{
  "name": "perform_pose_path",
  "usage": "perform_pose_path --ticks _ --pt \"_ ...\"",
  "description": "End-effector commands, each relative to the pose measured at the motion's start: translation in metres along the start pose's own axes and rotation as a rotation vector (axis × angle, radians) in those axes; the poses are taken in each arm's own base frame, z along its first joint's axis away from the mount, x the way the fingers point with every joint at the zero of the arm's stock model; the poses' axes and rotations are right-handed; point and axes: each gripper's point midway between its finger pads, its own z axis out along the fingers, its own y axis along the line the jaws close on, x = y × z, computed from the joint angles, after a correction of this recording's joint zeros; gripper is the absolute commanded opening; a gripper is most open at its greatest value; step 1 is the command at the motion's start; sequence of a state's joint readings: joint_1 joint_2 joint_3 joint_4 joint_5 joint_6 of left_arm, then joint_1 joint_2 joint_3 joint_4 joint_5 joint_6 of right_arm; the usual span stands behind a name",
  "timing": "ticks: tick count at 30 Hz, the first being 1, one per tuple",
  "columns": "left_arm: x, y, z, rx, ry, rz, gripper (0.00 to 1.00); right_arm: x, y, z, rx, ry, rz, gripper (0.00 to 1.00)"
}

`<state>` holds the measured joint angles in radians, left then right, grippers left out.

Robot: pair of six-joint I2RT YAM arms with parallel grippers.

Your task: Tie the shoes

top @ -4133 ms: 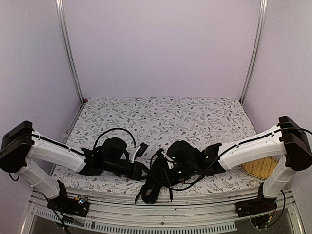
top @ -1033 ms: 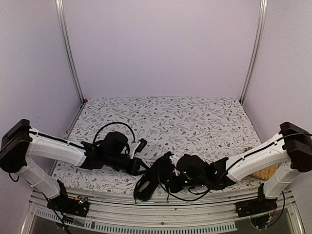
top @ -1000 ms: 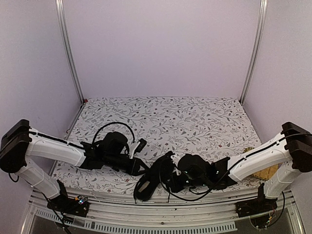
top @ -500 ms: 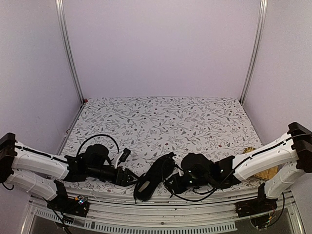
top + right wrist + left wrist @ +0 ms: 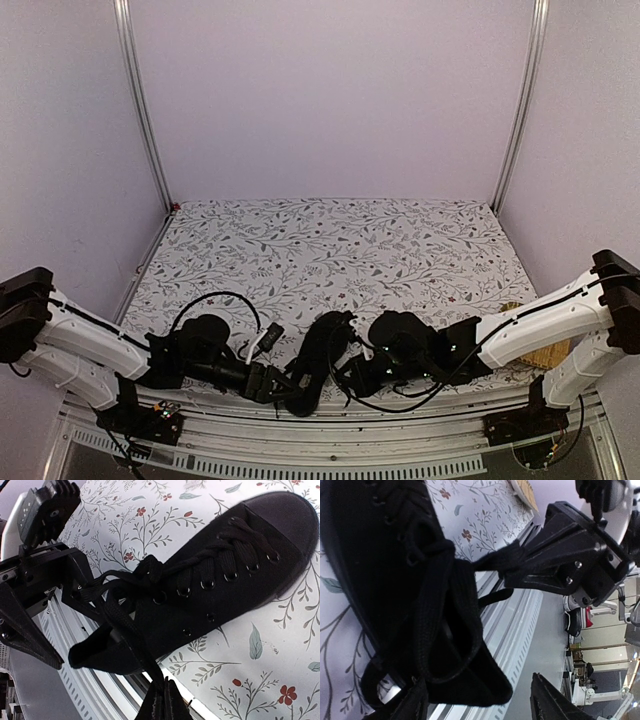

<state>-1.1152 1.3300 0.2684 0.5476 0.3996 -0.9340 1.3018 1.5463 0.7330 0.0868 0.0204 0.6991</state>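
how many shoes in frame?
1. The black shoe lies at the middle of the table's near edge, heel end overhanging it. No view shows a second one, though the clutter there could hide something.

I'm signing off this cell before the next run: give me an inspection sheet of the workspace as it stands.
Surface: flower-print cloth lying flat over the table.
Job's things: black shoe at the front edge, its heel out over the metal rail; no finished bow seen.
Clutter: tan woven thing behind the right arm, partly hidden.
Grippers: left gripper open by the heel; right gripper shut on a lace, which is pulled taut.
Cables: black cable looped above the left arm; another hangs under the right arm.
Surroundings: plain pale walls, metal posts in the back corners.
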Motion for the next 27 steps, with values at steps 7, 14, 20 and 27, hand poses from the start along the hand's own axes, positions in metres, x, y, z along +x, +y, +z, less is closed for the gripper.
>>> perform_pose_path --ticks 7,14,20,27 --pt "-0.018 -0.017 -0.015 0.0 -0.093 0.017 0.68 0.002 0.003 -0.01 0.005 0.02 -0.024 0.02" --pt "-0.044 -0.006 -0.039 -0.046 -0.188 -0.027 0.57 0.009 -0.001 -0.01 0.015 0.047 -0.03 0.02" --pt "-0.038 0.002 -0.028 -0.059 -0.133 -0.068 0.57 0.006 0.002 -0.009 0.005 0.039 -0.031 0.02" --pt "-0.042 -0.008 -0.017 0.021 -0.126 -0.074 0.55 0.013 0.019 0.0 -0.028 0.088 -0.08 0.02"
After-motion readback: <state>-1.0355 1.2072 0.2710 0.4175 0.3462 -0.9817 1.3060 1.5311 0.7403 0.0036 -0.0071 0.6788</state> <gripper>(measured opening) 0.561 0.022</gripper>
